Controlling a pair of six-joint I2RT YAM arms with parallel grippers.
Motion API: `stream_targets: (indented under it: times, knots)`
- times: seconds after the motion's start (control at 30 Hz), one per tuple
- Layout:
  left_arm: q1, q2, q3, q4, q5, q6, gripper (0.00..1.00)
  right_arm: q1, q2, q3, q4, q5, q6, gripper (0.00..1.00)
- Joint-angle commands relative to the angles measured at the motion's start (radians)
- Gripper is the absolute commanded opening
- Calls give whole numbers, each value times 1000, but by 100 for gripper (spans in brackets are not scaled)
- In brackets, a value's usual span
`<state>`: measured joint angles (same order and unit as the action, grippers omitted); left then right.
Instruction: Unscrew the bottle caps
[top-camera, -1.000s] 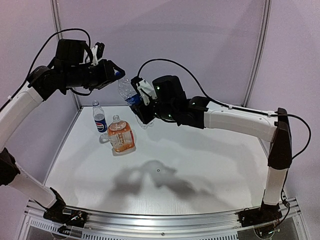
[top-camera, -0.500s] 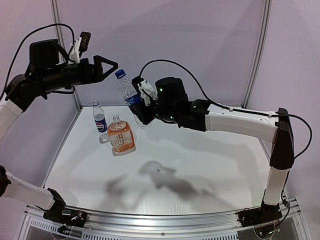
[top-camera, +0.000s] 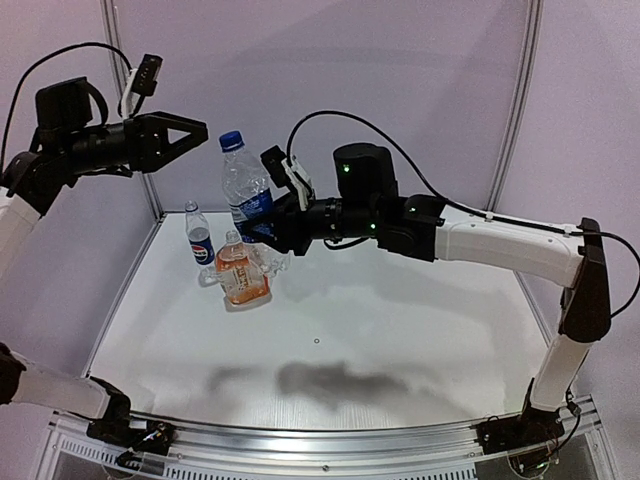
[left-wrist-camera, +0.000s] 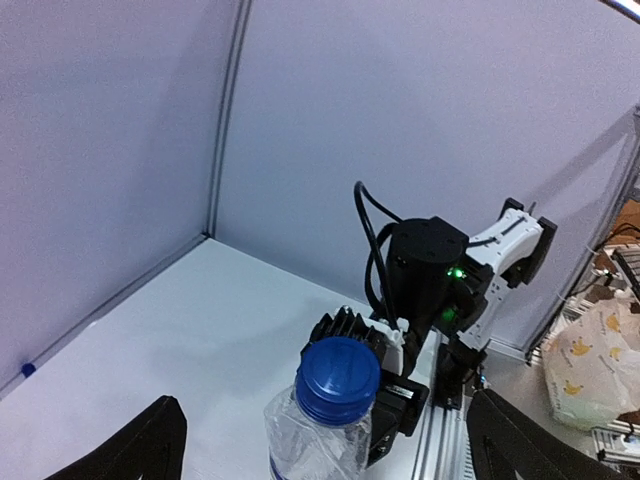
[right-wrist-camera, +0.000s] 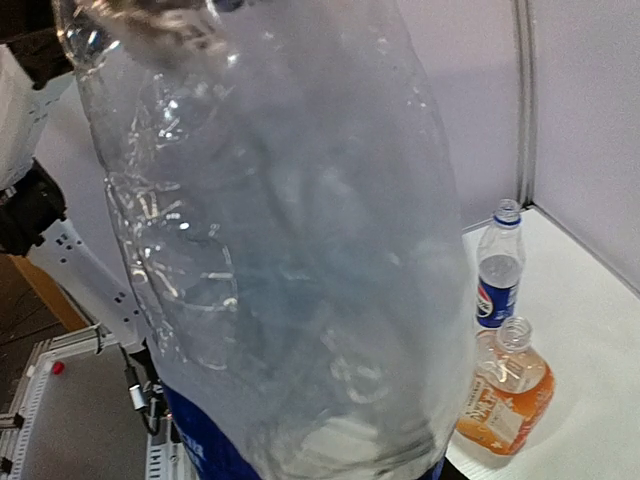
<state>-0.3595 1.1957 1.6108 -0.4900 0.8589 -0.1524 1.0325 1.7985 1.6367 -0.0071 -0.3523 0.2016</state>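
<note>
My right gripper (top-camera: 272, 226) is shut on a slim clear bottle with a blue label (top-camera: 246, 192), held nearly upright above the table. Its blue cap (top-camera: 231, 141) sits on the neck and shows close up in the left wrist view as a blue cap (left-wrist-camera: 338, 373). My left gripper (top-camera: 198, 137) stands open in the air just left of that cap, not touching it; its fingers (left-wrist-camera: 152, 442) flank the bottle (left-wrist-camera: 315, 440) at a distance. In the right wrist view the bottle (right-wrist-camera: 290, 260) fills the frame and hides the fingers.
A small blue-labelled bottle (top-camera: 200, 238) and a squat orange-labelled bottle (top-camera: 241, 274) with a bare neck stand on the white table (top-camera: 400, 330) at the back left, below the held bottle. Walls close the back and the left side.
My left gripper has opened, let go of the blue cap and drawn back to the left. The right arm has swung the bottle left and more upright, cap still on.
</note>
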Motion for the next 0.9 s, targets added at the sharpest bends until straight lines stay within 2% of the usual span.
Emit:
stream_targets:
  times: [0.0,0.47,0.87]
  knots:
    - [2,44,32,12,153,1,95,7,27,35,13,-179,61,36]
    - [-19,77,36,-21,151,32,82,6,59,89,-48,-220,64,35]
    - [-48,97,43,-18,143,27,59,6,93,141,-87,-252,57,35]
